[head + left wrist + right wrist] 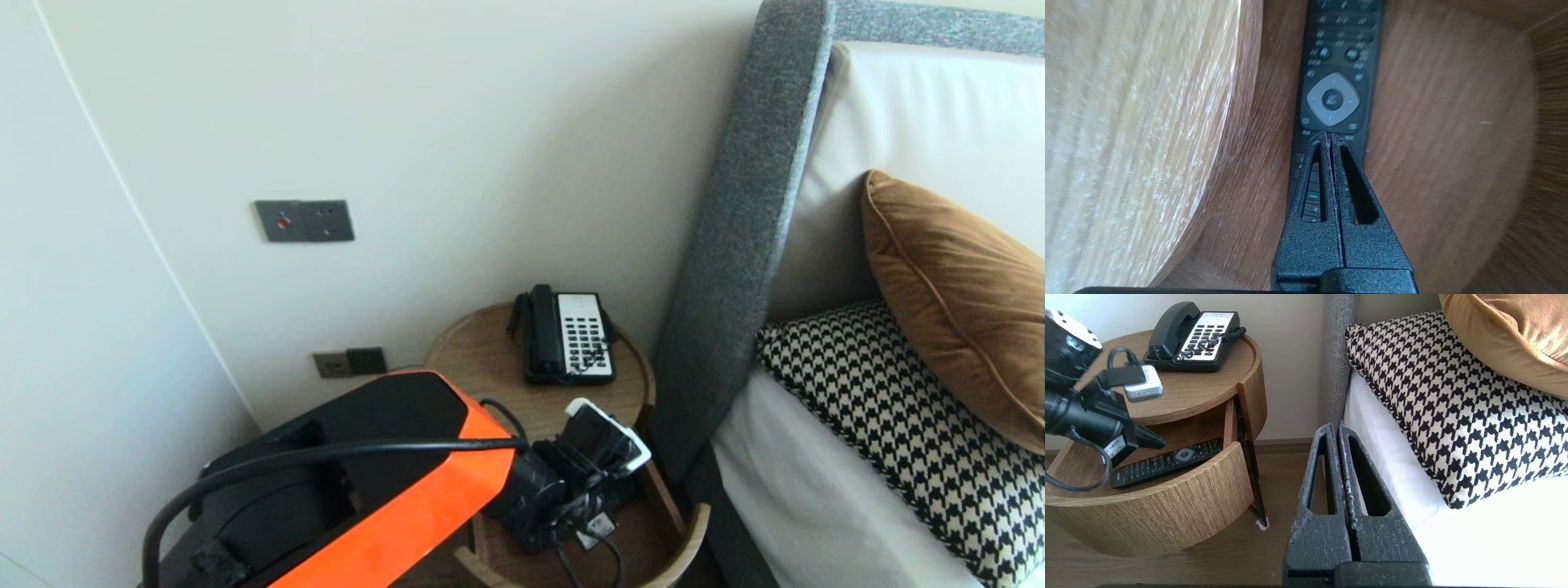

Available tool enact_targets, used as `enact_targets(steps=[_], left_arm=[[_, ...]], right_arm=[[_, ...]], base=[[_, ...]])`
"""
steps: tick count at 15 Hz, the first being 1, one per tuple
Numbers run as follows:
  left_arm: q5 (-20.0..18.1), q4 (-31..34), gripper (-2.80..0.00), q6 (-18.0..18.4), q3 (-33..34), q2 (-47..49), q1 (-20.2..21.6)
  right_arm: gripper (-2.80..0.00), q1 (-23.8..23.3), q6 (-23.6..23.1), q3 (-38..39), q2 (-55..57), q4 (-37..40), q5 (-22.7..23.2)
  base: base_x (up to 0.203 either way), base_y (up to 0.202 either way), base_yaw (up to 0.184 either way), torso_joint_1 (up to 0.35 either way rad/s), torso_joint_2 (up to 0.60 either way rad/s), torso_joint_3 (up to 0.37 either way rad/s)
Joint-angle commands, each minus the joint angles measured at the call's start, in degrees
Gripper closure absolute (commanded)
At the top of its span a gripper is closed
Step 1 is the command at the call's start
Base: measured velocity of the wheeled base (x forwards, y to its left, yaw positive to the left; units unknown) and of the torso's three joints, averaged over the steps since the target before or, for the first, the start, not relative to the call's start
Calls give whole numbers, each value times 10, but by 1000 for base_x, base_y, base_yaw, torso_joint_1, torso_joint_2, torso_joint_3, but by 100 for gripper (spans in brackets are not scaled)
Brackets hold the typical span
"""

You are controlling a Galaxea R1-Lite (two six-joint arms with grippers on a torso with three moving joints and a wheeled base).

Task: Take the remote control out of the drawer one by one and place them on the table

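**Item: remote control** (1333, 98), one, black, long and slim.
- Place: flat on the floor of the open drawer (1167, 498) of the round wooden table (490, 359), at the near side and just behind the drawer's curved front wall.
- Long axis: along that front wall. In the left wrist view it runs straight on from the jaws, in line with them.

**Left gripper** (1329, 136)
- Jaws pressed together, holding nothing.
- Tips directly over the middle of the remote, just short of its grey ring pad, with the number keys beneath the fingers.
- Contact with the remote cannot be told.
- This is the nearer arm by far.

**Right gripper** (1338, 428)
- Jaws pressed together, empty.
- Parked low beside the bed (1494, 539), to the right of the table and well apart from the drawer.

**Count**
- Remote: one.
- Drawer: one, open.
- Table: one.
- Telephone (567, 335): one, on the far part of the table top, handset on its cradle.
- Cushions: two, one houndstooth cushion (882, 425) and one brown cushion (955, 302) on top of it.
- Wall plates: two, the upper plate (304, 220) and the lower plate (349, 362).
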Motion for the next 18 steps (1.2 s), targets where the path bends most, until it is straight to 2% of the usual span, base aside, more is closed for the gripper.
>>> enact_targets(steps=[1,18], left_arm=[[3,-3,-280,1,-2,17,0],[7,-79,-280,-22,-18,59,11]], right_arm=[[0,0,0,0,-3,0,0],[0,0,0,1,-3,0,0]], base=[[0,0,0,0,0,0],[0,0,0,0,0,0]])
